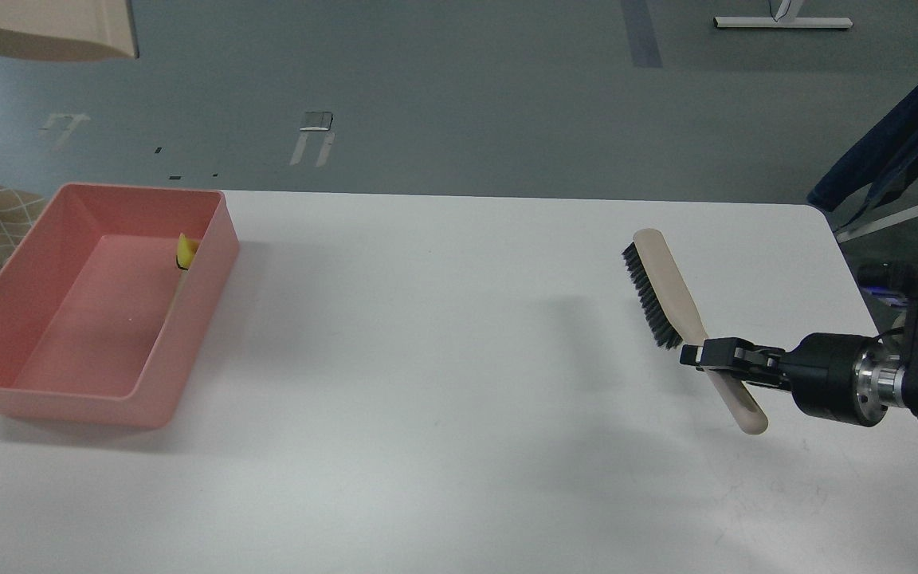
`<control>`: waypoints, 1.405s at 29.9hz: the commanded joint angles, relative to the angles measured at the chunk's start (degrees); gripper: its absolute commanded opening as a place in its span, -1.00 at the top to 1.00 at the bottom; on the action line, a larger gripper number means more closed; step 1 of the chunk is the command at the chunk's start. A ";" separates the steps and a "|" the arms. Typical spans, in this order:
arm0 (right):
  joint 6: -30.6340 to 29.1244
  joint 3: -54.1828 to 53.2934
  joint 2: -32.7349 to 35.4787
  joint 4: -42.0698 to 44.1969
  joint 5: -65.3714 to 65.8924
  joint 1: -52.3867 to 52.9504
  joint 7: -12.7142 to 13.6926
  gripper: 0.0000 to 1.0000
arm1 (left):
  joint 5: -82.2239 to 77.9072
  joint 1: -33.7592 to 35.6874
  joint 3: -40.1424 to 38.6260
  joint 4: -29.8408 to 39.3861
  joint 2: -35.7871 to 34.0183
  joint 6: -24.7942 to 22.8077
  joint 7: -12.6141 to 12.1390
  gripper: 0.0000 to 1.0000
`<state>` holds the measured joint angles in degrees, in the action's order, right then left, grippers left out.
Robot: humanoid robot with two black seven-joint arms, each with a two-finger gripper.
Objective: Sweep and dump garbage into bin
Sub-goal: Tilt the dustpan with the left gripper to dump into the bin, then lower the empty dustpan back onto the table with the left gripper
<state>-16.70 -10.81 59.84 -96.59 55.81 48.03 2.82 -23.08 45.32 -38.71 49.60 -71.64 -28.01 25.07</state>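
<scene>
The garbage [186, 253] lies inside the bin [45, 391], against its right wall. Your right gripper [704, 356] is closed on the brush [670, 299] handle. The dustpan [45, 32] hangs above; if it tilts, leftovers could miss the bin.

The bin [68, 383] is salmon-pink all over, a paler pink on its floor. The garbage [186, 253] inside it is bright yellow with a tan stick. The surface [427, 399] is plain white. The brush [682, 319] has a beige handle and black bristles. The right gripper [694, 356] is black, with a silver ring behind it. The dustpan [45, 32] is beige. The floor [459, 96] is grey-green with pale tape marks.
</scene>
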 commanded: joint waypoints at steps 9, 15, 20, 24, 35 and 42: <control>0.09 0.00 2.73 0.17 0.09 -0.74 -0.01 1.00 | -3.45 -0.58 1.01 7.60 16.16 10.50 -4.32 1.00; 0.26 0.26 4.22 0.35 0.09 -1.97 -0.19 1.00 | -9.09 -3.04 3.20 14.98 20.74 16.83 -5.38 1.00; 0.35 0.35 5.19 0.52 0.09 -2.59 -0.19 1.00 | -9.88 -5.07 4.70 18.95 24.70 20.62 -6.08 1.00; 0.44 0.44 5.46 0.78 0.27 -3.38 -0.19 1.00 | -14.61 -7.70 4.79 19.56 29.43 21.24 -6.70 1.00; 0.62 0.44 6.60 0.78 0.18 -3.73 -0.36 1.00 | -22.53 -10.96 6.63 17.99 40.95 24.05 -7.76 1.00; 0.62 0.44 6.78 0.70 0.18 -4.17 -0.63 1.00 | -27.11 -10.96 8.74 11.13 45.09 24.14 -7.49 1.00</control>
<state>-16.08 -10.37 66.50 -95.86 55.98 44.15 2.28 -49.10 34.38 -31.00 63.22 -27.51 -3.88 17.41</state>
